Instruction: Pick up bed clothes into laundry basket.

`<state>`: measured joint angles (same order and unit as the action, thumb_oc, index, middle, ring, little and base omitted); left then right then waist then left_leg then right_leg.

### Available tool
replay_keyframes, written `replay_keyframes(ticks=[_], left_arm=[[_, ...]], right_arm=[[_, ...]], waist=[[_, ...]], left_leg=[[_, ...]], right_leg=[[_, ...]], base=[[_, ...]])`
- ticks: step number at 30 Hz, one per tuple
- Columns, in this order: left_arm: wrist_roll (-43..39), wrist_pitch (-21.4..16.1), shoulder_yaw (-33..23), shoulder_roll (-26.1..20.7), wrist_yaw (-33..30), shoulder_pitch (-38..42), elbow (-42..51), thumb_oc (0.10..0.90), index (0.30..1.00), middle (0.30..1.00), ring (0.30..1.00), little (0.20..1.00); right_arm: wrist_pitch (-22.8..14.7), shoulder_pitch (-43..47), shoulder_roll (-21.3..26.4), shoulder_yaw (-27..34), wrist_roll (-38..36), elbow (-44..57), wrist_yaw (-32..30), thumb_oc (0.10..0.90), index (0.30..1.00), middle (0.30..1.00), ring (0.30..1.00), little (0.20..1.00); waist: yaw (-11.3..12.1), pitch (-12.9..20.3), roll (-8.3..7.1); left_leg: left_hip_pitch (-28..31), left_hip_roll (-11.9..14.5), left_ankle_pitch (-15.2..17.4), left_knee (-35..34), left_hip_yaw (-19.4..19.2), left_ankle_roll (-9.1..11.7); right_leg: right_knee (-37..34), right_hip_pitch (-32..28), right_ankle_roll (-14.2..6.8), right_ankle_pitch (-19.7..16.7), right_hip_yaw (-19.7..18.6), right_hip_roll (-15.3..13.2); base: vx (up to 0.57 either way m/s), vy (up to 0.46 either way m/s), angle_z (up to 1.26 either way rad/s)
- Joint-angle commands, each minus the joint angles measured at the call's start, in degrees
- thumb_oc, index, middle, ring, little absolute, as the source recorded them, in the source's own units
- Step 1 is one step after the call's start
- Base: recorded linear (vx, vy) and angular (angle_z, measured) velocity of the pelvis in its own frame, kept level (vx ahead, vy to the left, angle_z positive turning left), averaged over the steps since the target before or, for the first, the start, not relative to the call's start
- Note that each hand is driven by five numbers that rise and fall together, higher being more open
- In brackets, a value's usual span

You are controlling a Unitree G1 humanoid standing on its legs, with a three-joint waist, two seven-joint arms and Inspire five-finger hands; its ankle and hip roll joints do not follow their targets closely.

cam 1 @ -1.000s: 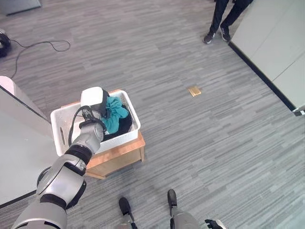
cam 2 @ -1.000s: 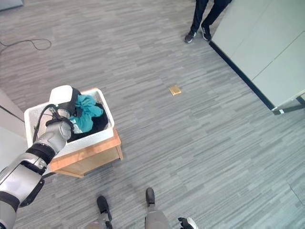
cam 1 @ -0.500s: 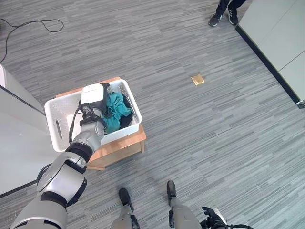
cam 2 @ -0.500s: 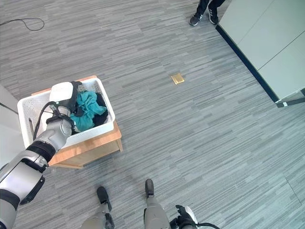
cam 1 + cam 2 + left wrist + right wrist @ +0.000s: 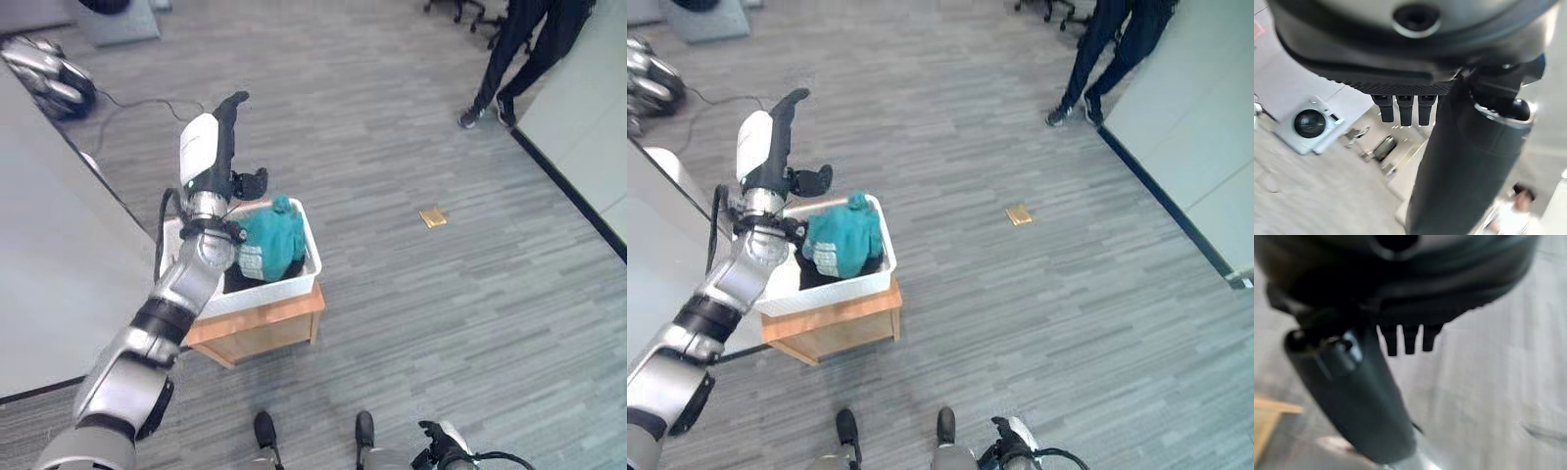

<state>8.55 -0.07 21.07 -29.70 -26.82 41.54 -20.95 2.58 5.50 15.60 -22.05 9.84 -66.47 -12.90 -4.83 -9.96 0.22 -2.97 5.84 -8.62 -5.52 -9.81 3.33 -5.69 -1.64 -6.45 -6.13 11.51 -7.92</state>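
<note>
Left arm raised above the white laundry basket (image 5: 284,287) on a low wooden stand (image 5: 260,323), left robot hand (image 5: 220,137) empty with fingers straight and spread upward; teal and dark bed clothes (image 5: 269,245) bunched in the basket; right robot hand (image 5: 1400,340) relaxed, empty.

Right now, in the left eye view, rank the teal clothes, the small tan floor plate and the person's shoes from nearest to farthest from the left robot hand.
1. Teal clothes: heaped in the white laundry basket, just below the raised left robot hand.
2. Small tan floor plate: out on the grey floor, right of the basket.
3. Person's shoes: far right, toward the top edge.
</note>
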Motion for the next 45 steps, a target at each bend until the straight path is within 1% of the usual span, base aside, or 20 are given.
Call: replay_keyframes(ticks=[1, 6, 8, 9, 11, 12, 14, 18, 22, 23, 24, 25, 27, 30, 32, 34, 38, 42, 43, 45], left_arm=[[-5.8, -7.5, -5.0, -1.7, 0.3, 4.2, 4.8, 0.800, 0.900, 0.900, 0.900, 0.900], [-12.7, -10.6, -8.8, -3.4, 2.2, -1.1, 12.8, 0.800, 0.900, 0.900, 0.900, 0.900], [-15.9, -12.7, -11.7, -5.2, 3.9, -7.7, 19.7, 0.800, 0.900, 0.900, 0.900, 0.900], [-15.9, -12.7, -11.8, -5.2, 3.9, -7.8, 19.8, 0.800, 0.900, 0.900, 0.900, 0.900], [-19.2, -14.6, -16.6, -6.1, 5.5, -17.1, 25.4, 0.800, 0.900, 0.900, 0.900, 0.900], [-19.2, -14.5, -16.9, -6.0, 5.6, -17.5, 25.7, 0.800, 0.900, 0.900, 0.900, 0.900], [-24.3, -15.8, -21.5, -3.4, 7.7, -29.1, 30.1, 0.800, 0.900, 0.900, 0.900, 0.900], [-28.9, -15.9, -24.0, 1.7, 11.2, -43.4, 32.5, 0.800, 0.900, 0.900, 0.900, 0.900], [-29.1, -14.7, -24.8, 4.1, 13.6, -51.3, 31.5, 0.800, 0.900, 0.900, 0.900, 0.900], [-28.5, -13.7, -26.8, 3.1, 13.4, -52.0, 29.9, 0.800, 0.900, 0.900, 0.900, 0.900], [-28.5, -13.7, -26.6, 3.1, 13.4, -51.8, 29.8, 0.800, 0.900, 0.900, 0.900, 0.900], [-25.5, -13.8, -29.1, 5.9, 13.5, -55.8, 29.2, 0.800, 0.900, 0.900, 0.900, 0.900], [-20.7, -13.6, -29.3, 7.0, 14.0, -58.4, 27.6, 0.800, 0.900, 0.900, 0.900, 0.900], [-17.6, -14.0, -28.1, 7.0, 13.7, -58.2, 25.2, 0.800, 0.900, 0.900, 0.900, 0.900], [-8.6, -13.2, -26.1, 5.5, 10.3, -56.1, 19.6, 0.800, 0.900, 0.900, 0.900, 0.900], [-6.5, -12.6, -24.4, 5.6, 8.2, -54.2, 14.8, 0.800, 0.900, 0.900, 0.900, 0.900], [-7.3, -12.0, -22.6, 6.5, 6.2, -51.1, 9.3, 0.800, 0.900, 0.900, 0.900, 0.900], [-8.8, -12.7, -21.4, 7.2, 5.8, -49.9, 8.9, 0.800, 0.900, 0.900, 0.900, 0.900], [-19.3, -15.6, -13.3, 5.4, 15.1, -35.6, 13.9, 0.800, 0.900, 0.900, 0.900, 0.900], [-18.5, -15.1, -13.3, 5.6, 15.1, -35.7, 13.4, 0.800, 0.900, 0.900, 0.900, 0.900]], right_arm=[[0.7, 4.6, 3.0, -1.4, 5.2, 0.0, -1.4, 0.800, 0.900, 0.900, 0.900, 0.900], [1.8, 8.4, 6.3, -1.3, 7.2, 1.7, -2.0, 0.800, 0.900, 0.900, 0.900, 0.900], [2.0, 11.3, 8.7, -0.6, 7.4, 2.9, -2.4, 0.800, 0.900, 0.900, 0.900, 0.900], [2.0, 11.3, 8.7, -0.7, 7.4, 2.9, -2.4, 0.800, 0.900, 0.900, 0.900, 0.900], [1.7, 14.2, 11.4, 0.9, 6.3, 6.3, -2.9, 0.800, 0.900, 0.900, 0.900, 0.900], [1.8, 14.1, 11.5, 0.7, 6.3, 6.4, -2.9, 0.800, 0.900, 0.900, 0.900, 0.900], [1.2, 16.5, 13.5, 3.8, 3.5, 10.9, -4.0, 0.800, 0.900, 0.900, 0.900, 0.900], [-0.4, 18.7, 17.1, 7.7, -1.2, 18.3, -5.0, 0.800, 0.900, 0.900, 0.900, 0.900], [-2.3, 19.8, 19.9, 9.4, -3.2, 27.0, -5.2, 0.800, 0.900, 0.900, 0.900, 0.900], [-3.5, 18.8, 25.2, 13.4, -8.6, 35.7, -2.9, 0.800, 0.900, 0.900, 0.900, 0.900], [-3.2, 18.3, 25.4, 13.8, -8.6, 36.1, -2.8, 0.800, 0.900, 0.900, 0.900, 0.900], [-7.4, -2.1, 21.1, 20.4, -4.6, 51.1, -2.9, 0.800, 0.900, 0.900, 0.900, 0.900], [-10.2, -11.9, 16.2, 24.5, -2.6, 58.1, -1.0, 0.800, 0.900, 0.900, 0.900, 0.900], [-11.1, -12.8, 14.1, 24.4, -1.4, 58.8, -1.7, 0.800, 0.900, 0.900, 0.900, 0.900], [-12.0, -12.8, 11.6, 23.7, -2.6, 62.1, -2.4, 0.800, 0.900, 0.900, 0.900, 0.900], [-12.8, -13.7, 10.0, 22.7, -4.0, 64.4, -2.5, 0.800, 0.900, 0.900, 0.900, 0.900], [-13.7, -14.7, 8.8, 20.5, -6.0, 66.8, -1.5, 0.800, 0.900, 0.900, 0.900, 0.900], [-13.9, -13.6, 8.9, 18.7, -6.6, 66.5, -1.5, 0.800, 0.900, 0.900, 0.900, 0.900], [-9.7, -18.5, 7.2, 26.7, -1.4, 68.4, -8.8, 0.800, 0.900, 0.900, 0.900, 0.900], [-9.9, -18.2, 7.0, 26.5, -2.6, 67.6, -8.4, 0.800, 0.900, 0.900, 0.900, 0.900]], waist=[[3.2, 2.7, 0.19], [5.5, 4.5, 0.58], [6.9, 5.4, 0.83], [6.9, 5.4, 0.84], [8.4, 6.4, 1.20], [8.2, 6.4, 1.33], [9.4, 7.0, 1.52], [11.0, 7.7, 1.68], [11.9, 8.1, 1.53], [11.5, 8.2, 1.31], [11.7, 8.3, 1.36], [9.6, 7.7, 1.82], [8.6, 7.7, 2.30], [8.3, 7.9, 2.38], [7.8, 8.0, 2.26], [7.4, 8.2, 2.23], [6.5, 8.2, 2.26], [6.0, 8.0, 1.98], [-6.8, 2.0, 5.34], [-7.4, 2.0, 5.51]], left_leg=[[3.2, -1.0, 9.7, 0.5, 0.8, -0.1], [4.3, -0.6, 9.1, 0.5, 2.1, 0.3], [4.8, -0.3, 8.7, 0.5, 2.7, 0.7], [4.8, -0.3, 8.7, 0.5, 2.8, 0.7], [5.3, 0.2, 8.3, 0.5, 3.3, 1.1], [5.4, 0.2, 8.3, 0.5, 3.4, 1.1], [5.8, 0.6, 8.0, 0.5, 4.1, 1.3], [6.2, 0.9, 7.5, 0.5, 5.5, 1.5], [6.4, 1.3, 7.1, 0.5, 6.5, 1.8], [6.7, 1.7, 7.0, 0.5, 6.6, 2.1], [6.5, 1.6, 6.8, 0.5, 6.7, 2.0], [6.9, 1.8, 6.9, 0.5, 6.0, 1.7], [7.2, 2.0, 7.1, 0.5, 5.8, 1.5], [7.3, 2.1, 7.1, 0.5, 5.8, 1.5], [7.3, 2.2, 7.1, 0.5, 5.7, 1.6], [7.3, 2.4, 7.1, 0.5, 5.4, 1.7], [7.5, 2.3, 7.3, 0.5, 4.7, 1.6], [7.7, 2.2, 7.7, 0.5, 4.1, 1.3], [16.2, -0.3, 11.9, 0.8, -14.2, -1.1], [16.9, -0.7, 12.6, 0.7, -14.8, -1.3]], right_leg=[[0.7, -3.1, -4.1, 8.7, 2.9, -4.8], [0.7, -5.2, -3.5, 9.5, 4.8, -4.2], [0.7, -6.3, -3.1, 10.0, 5.5, -3.8], [0.7, -6.4, -3.1, 10.0, 5.5, -3.8], [0.7, -7.3, -2.7, 10.7, 6.3, -3.4], [0.7, -7.4, -2.7, 10.7, 6.4, -3.3], [0.7, -8.2, -2.1, 11.3, 6.9, -3.0], [0.7, -9.5, -1.2, 12.1, 7.9, -2.3], [0.7, -10.3, -0.6, 12.6, 8.7, -1.5], [0.7, -10.7, -0.4, 13.0, 8.6, -1.2], [0.7, -10.5, -0.4, 12.8, 8.7, -1.2], [0.7, -10.6, -0.5, 12.9, 8.2, -1.0], [0.7, -10.5, -0.3, 13.2, 7.7, -0.8], [0.7, -10.6, -0.1, 13.2, 7.6, -0.6], [0.7, -10.3, -0.1, 13.1, 7.2, -0.5], [0.7, -10.1, -0.1, 13.0, 6.9, -0.4], [0.7, -9.5, -0.2, 12.5, 6.2, -0.3], [0.7, -9.0, -0.5, 11.9, 5.5, -0.5], [4.4, -0.9, -4.3, 6.0, -8.2, -1.3], [4.9, -0.7, -4.7, 5.9, -8.7, -1.6]], base=[[0.00, -0.157, 0.35], [0.00, -0.098, 0.22], [0.00, -0.090, 0.20], [-0.02, -0.086, 0.18], [-0.02, -0.081, 0.05], [-0.01, -0.074, 0.04], [-0.02, -0.069, 0.02], [-0.01, -0.043, 0.19], [-0.02, -0.046, 0.24], [-0.02, -0.028, 0.13], [-0.03, -0.011, 0.18], [-0.04, 0.006, 0.22], [-0.04, 0.004, 0.24], [-0.01, -0.004, -0.12], [-0.01, -0.002, -0.02], [-0.01, 0.003, -0.03], [0.00, 0.022, -0.06], [0.01, 0.024, -0.11], [0.04, 0.037, -0.07], [0.03, 0.048, 0.02]])
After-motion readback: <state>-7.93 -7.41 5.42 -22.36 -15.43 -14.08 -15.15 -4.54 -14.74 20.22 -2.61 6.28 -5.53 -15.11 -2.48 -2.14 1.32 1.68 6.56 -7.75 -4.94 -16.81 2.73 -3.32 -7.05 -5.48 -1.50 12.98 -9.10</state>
